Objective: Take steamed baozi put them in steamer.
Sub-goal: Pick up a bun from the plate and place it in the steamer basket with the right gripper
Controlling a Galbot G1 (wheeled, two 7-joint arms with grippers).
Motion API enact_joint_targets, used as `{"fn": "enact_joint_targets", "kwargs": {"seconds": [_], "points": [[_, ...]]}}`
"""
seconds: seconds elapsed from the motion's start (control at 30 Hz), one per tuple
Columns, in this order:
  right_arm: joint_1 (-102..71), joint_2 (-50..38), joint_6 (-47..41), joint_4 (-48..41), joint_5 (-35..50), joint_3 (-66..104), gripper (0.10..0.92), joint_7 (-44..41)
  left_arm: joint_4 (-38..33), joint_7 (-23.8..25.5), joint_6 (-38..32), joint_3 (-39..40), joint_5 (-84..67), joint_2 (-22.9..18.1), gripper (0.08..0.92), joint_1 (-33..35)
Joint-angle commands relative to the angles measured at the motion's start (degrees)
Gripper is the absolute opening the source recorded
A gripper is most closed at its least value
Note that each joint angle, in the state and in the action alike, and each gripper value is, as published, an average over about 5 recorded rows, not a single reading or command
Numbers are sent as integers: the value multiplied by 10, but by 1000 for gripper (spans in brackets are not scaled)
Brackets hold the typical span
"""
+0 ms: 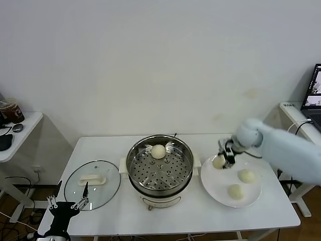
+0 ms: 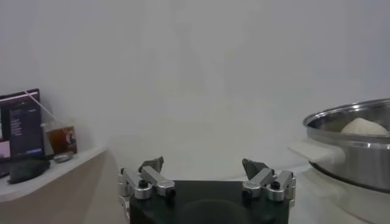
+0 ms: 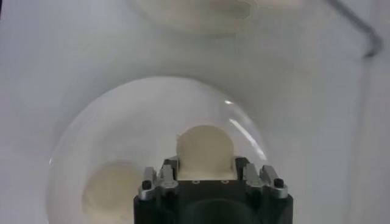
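The steamer stands mid-table with one steamed baozi on its perforated tray. To its right, a white plate bears two more baozi. At the plate's edge nearest the steamer, my right gripper is shut on another baozi. The right wrist view shows that bun between the fingers of the right gripper, over the plate, with another bun beside it. I cannot tell if the gripped bun still rests on the plate. My left gripper waits open at the table's front left corner.
A glass lid with a white handle lies left of the steamer. In the left wrist view the steamer is off to one side. A side table with a cup stands far left, a laptop far right.
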Motion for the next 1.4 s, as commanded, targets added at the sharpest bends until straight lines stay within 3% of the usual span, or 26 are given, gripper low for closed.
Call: {"fn": "enact_joint_targets", "kwargs": {"seconds": [0.03,0.27,0.63,1.4], "points": [[320,27,-96,112,198,-171,552,12,3,1,1,8,-1,3,823,-8],[339,154,-176,139,314,-197,551,81,3,2,6,16,-1,3,823,-19],[189,332,-216,19,321,-176,551,145,14,2,9,6,4,6,823,-23],[68,414,-216,-91,265,-152,554,155,15,2,7,3,7,-1,823,-21]]}}
